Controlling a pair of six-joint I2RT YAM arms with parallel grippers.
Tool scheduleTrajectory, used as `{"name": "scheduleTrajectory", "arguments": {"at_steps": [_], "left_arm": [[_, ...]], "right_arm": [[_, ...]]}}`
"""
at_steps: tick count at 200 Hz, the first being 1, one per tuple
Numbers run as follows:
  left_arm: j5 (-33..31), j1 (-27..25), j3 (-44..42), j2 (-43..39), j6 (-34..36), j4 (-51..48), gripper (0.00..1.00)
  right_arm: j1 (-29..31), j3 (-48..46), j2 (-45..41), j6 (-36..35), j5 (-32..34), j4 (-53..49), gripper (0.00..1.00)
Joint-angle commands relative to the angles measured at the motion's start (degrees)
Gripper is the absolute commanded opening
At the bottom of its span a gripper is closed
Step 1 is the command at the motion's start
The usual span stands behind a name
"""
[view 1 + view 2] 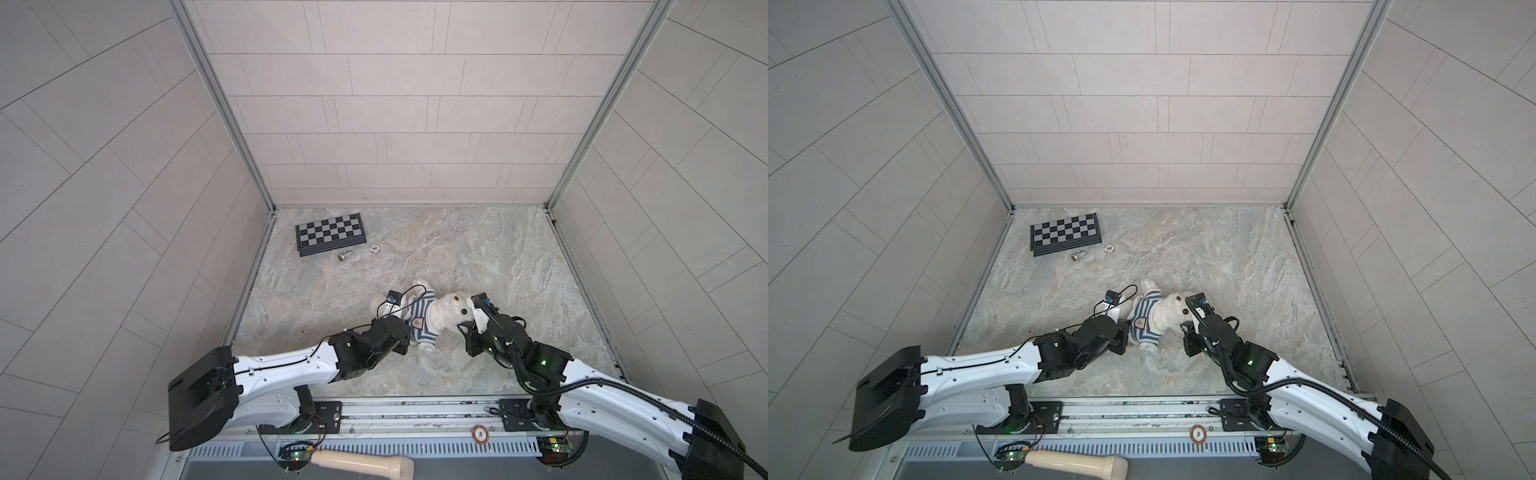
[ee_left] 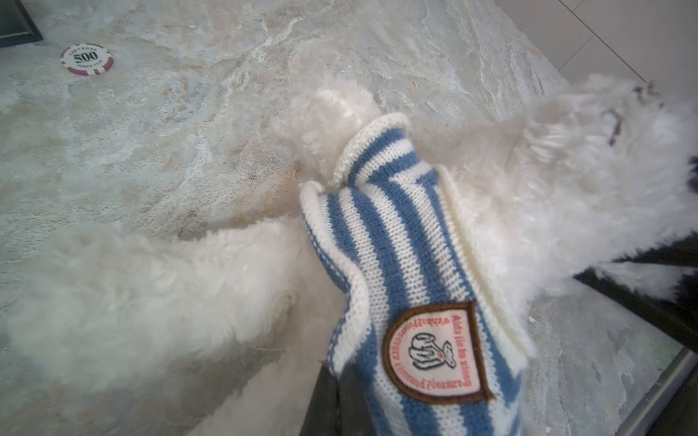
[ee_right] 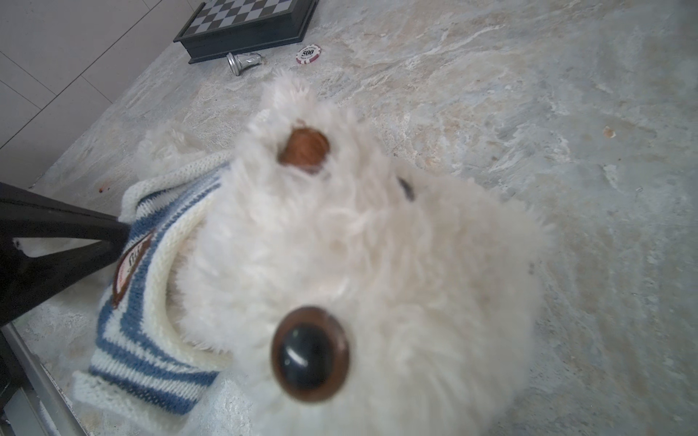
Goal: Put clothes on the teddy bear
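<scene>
Top views, far left corner: we see the chessboard [image 1: 330, 233] lying flat. A silver chess piece [image 1: 344, 256] lies on its side just in front of it, and a poker chip [image 1: 375, 249] sits near that. Moving right, the left gripper [image 1: 409, 337] is clenched on the hem of the striped shirt [image 1: 422, 320]. In the left wrist view the knit stands up off the fur. The shirt sits over the chest of the teddy bear [image 1: 446, 316], with one arm poking out of the far sleeve and the belly and legs bare. We mark the bear lying on the marble table [image 1: 519, 270], middle front, legs toward the left arm, head toward the right arm. The right gripper [image 1: 461, 328] is at the head, clamped on white fur. Its wrist view is filled by the blurred face, and the fingers are hidden there.
</scene>
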Motion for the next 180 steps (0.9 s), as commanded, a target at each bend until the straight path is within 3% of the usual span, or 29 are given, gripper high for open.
{"name": "scheduleTrajectory", "arguments": {"at_steps": [1, 86, 124, 180], "left_arm": [[0.0, 0.6, 0.0, -0.3, 1.5, 1.1, 0.0], [-0.6, 1.0, 0.2, -3.6, 3.4, -3.6, 0.0], [2.3, 0.9, -1.1, -6.8, 3.8, -6.2, 0.0], [-1.0, 1.4, -1.7, -9.3, 4.6, -9.4, 0.0]], "right_arm": [[0.0, 0.6, -1.2, 0.8, 1.8, 1.7, 0.0], [-0.5, 0.7, -3.4, 0.7, 5.0, -1.1, 0.0], [-0.9, 0.5, -5.0, 1.0, 5.2, -1.8, 0.0], [-0.9, 0.1, -6.2, 1.5, 6.4, -1.9, 0.0]]}}
